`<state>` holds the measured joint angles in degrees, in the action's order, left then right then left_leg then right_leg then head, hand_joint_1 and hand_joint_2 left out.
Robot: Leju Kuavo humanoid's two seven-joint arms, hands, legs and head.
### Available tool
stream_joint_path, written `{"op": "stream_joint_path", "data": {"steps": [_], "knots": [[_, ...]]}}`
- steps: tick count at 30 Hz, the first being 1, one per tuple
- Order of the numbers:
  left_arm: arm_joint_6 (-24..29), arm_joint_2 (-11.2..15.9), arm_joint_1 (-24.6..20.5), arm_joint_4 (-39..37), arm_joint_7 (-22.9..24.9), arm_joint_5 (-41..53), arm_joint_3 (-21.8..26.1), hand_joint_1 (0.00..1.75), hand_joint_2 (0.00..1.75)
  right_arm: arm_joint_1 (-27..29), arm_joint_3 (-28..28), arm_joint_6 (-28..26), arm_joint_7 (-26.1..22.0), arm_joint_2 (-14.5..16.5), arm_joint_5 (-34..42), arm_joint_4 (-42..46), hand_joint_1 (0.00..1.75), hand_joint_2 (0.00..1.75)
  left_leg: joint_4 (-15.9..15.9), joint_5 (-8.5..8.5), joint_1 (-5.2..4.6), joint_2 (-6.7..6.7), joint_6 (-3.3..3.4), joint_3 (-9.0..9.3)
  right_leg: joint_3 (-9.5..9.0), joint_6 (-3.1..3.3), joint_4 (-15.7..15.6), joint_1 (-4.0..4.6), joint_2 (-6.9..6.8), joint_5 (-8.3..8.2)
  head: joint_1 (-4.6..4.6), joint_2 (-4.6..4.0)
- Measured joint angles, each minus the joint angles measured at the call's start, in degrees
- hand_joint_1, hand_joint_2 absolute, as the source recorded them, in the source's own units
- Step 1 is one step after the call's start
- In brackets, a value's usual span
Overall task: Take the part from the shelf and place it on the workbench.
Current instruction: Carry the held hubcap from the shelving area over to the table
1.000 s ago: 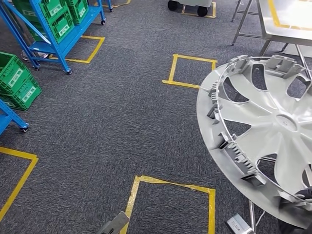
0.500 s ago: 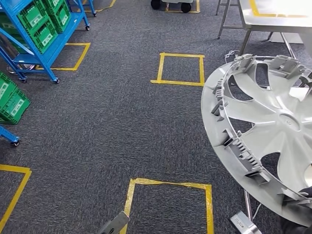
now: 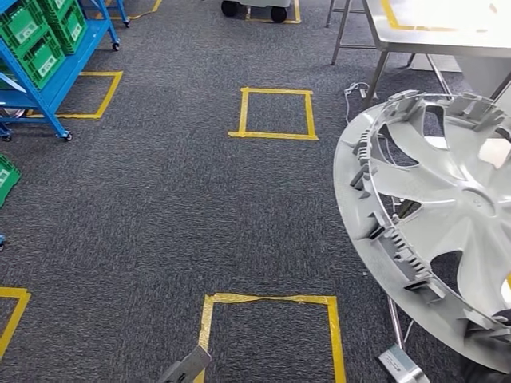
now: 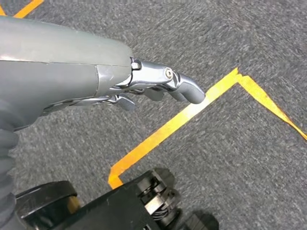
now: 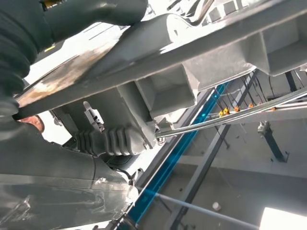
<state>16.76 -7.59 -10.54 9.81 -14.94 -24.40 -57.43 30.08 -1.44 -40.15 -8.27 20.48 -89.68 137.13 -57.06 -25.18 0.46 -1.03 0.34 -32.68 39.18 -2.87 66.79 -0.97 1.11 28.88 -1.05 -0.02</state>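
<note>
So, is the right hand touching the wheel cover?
Touching. In the right wrist view the right hand grips the rim of the wheel cover, fingers wrapped under it.

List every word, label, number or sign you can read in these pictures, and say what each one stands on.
No text can be read.
White labels on the green plastic crates of the blue metal shelf: too small and blurred.
Mark at the hub of the silver plastic wheel cover: too faint.
Yellow floor-tape squares: no writing.

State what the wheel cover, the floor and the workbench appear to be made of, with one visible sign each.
Wheel cover: likely moulded plastic, matt silver; ribs and clips line its rim. Floor: grey speckled carpet with a woven texture. Workbench: seemingly metal, its bright top glaring on thin legs.
</note>
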Motion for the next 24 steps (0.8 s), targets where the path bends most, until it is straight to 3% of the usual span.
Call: {"op": "stream_joint_path", "data": {"steps": [2, 3, 4, 6, 8, 9, 13, 15, 17, 18, 19, 20, 22, 24], "knots": [[0.0, 0.0, 0.1, 0.0, 0.0, 0.0, 0.0, 0.0, 1.75, 0.0, 0.0, 0.0, 0.0, 0.0, 0.1, 0.0, 1.75, 1.75, 0.0, -0.08, -0.28, 0.88, 0.26, 0.01, 3.36, -0.05, 7.3, 0.02, -0.52, 2.99, -0.01, 0.0], [0.0, 0.0, 0.2, 0.0, 0.0, 0.1, 0.0, 0.0, 1.75, 0.0, 0.0, 0.0, 0.0, 0.0, 0.1, 0.0, 1.75, 1.75, 0.0, -0.12, -0.39, 1.28, 0.31, 0.04, 3.94, 0.0, 8.7, 0.03, -0.59, 3.14, -0.02, 0.0], [-0.1, 0.0, 0.2, 0.0, 0.0, 0.1, 0.0, 0.0, 1.75, 0.0, 0.0, 0.0, 0.0, 0.0, 0.2, 0.0, 1.75, 1.75, 0.0, -0.17, -0.47, 1.65, 0.33, 0.12, 3.3, 0.1, 7.7, 0.06, -0.68, 2.2, -0.01, 0.0], [-0.2, 0.0, 0.2, 0.0, 0.0, 0.1, 0.0, 0.0, 1.75, 0.0, 0.0, 0.0, 0.1, 0.0, 0.3, 0.0, 1.75, 1.75, 0.0, -0.34, -0.53, 2.19, 0.18, 0.43, -0.97, 0.39, 0.0, 0.23, -1.63, -1.26, -0.02, 0.0], [-0.3, 0.0, 0.2, 0.0, 0.0, 0.1, 0.1, 0.0, 1.75, 0.0, -0.1, 0.0, 0.1, 0.0, 0.4, 0.0, 1.75, 1.75, -0.1, -0.5, -0.74, 2.58, -0.19, 0.62, -4.63, 0.77, -6.3, 0.59, -2.76, -3.07, 0.01, 0.0], [-0.3, 0.0, 0.2, 0.0, 0.0, 0.1, 0.1, 0.0, 1.75, 0.0, -0.1, 0.0, 0.1, 0.0, 0.4, 0.0, 1.75, 1.75, -0.1, -0.51, -0.82, 2.77, -0.43, 0.64, -5.23, 0.97, -7.4, 0.77, -2.98, -3.09, 0.05, 0.0], [-0.4, -0.1, 0.1, 0.0, 0.0, 0.2, 0.1, 0.0, 1.75, 0.0, -0.3, 0.0, 0.0, 0.0, 0.4, 0.0, 1.75, 1.75, -0.7, -1.24, -0.68, 2.98, -1.61, 0.43, -5.11, 2.14, -7.9, 0.75, -1.63, -3.53, 0.13, 0.0], [-0.4, -0.1, 0.1, 0.0, 0.0, 0.2, 0.1, 0.0, 1.75, 0.0, -0.3, 0.0, 0.0, 0.0, 0.4, 0.0, 1.75, 1.75, -5.5, -4.23, -0.6, 1.95, -2.09, -1.73, -5.16, 2.63, -8.1, 0.48, -1.05, -3.76, 0.28, 0.0], [-0.5, 0.0, 0.2, 0.0, 0.0, 0.3, 0.1, 0.0, 1.75, 0.0, -0.4, 0.0, 0.0, 0.0, 0.5, 0.0, 1.75, 1.75, -13.3, -7.67, -0.53, 1.38, -2.29, -5.46, -5.13, 2.77, -8.1, 0.45, -0.39, -3.77, 0.35, 0.0], [-0.5, 0.0, 0.3, 0.0, 0.0, 0.3, 0.1, 0.0, 1.75, 0.0, -0.4, 0.0, 0.0, 0.0, 0.5, 0.0, 1.75, 1.75, -15.9, -8.25, -0.5, 1.33, -2.32, -6.83, -5.13, 2.79, -8.1, 0.45, 0.01, -3.77, 0.35, 0.0], [-0.6, 0.0, 0.3, 0.0, 0.0, 0.2, 0.1, 0.0, 1.75, 0.0, -0.5, 0.0, 0.0, 0.0, 0.6, 0.0, 1.75, 1.75, -16.4, -7.67, -0.48, 1.29, -2.31, -7.26, -5.16, 2.79, -8.1, 0.44, 0.43, -3.77, 0.34, 0.0], [-0.6, 0.0, 0.3, 0.0, 0.0, 0.2, 0.1, 0.0, 1.75, 0.0, -0.5, 0.0, 0.0, 0.0, 0.6, 0.0, 1.75, 1.75, -14.7, -6.02, -0.43, 1.21, -2.27, -6.59, -5.21, 2.77, -8.1, 0.41, 0.91, -3.77, 0.34, 0.0], [-0.6, 0.0, 0.3, 0.0, 0.0, 0.2, 0.1, 0.0, 1.75, 0.0, -0.5, 0.0, 0.0, 0.0, 0.6, 0.0, 1.75, 1.75, -7.0, -1.77, -0.15, 0.11, -2.27, -3.03, -5.28, 2.58, -8.1, 0.36, 1.81, -3.75, 0.36, 0.0], [-0.6, 0.0, 0.2, 0.0, 0.0, 0.3, 0.1, 0.0, 1.75, -0.1, -0.5, 0.0, 0.0, 0.0, 0.6, 0.0, 1.75, 1.75, -1.2, -0.02, 0.11, -1.5, -2.2, -0.34, -4.98, 2.04, -7.9, 0.4, 2.65, -3.8, 0.32, 0.0]]}}
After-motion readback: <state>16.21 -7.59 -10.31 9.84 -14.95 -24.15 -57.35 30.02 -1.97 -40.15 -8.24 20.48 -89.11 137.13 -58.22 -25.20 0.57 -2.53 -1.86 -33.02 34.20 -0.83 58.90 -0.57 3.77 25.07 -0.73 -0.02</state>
